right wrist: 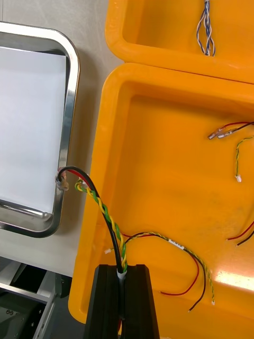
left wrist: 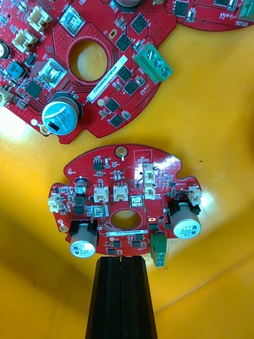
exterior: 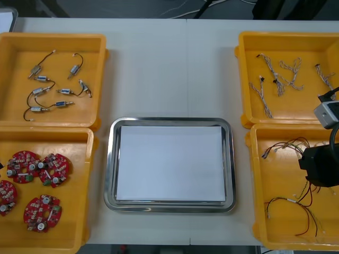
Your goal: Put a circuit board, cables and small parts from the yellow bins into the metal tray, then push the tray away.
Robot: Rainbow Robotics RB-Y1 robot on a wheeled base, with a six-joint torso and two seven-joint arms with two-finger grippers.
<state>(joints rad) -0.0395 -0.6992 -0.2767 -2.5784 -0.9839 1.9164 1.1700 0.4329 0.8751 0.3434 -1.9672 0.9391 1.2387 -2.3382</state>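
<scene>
We see the right gripper [right wrist: 123, 271] clamped on a black, red, green and yellow cable [right wrist: 106, 217], surely light and floppy, above its yellow bin [right wrist: 159, 159], free end dangling at the metal tray [right wrist: 71, 79]; the left gripper [left wrist: 120, 259] pinches the edge of a circuit board [left wrist: 132, 175].

Metal tray [exterior: 107, 174] open above, yellow bins [exterior: 90, 180] flanking, gaps seemingly narrow
</scene>
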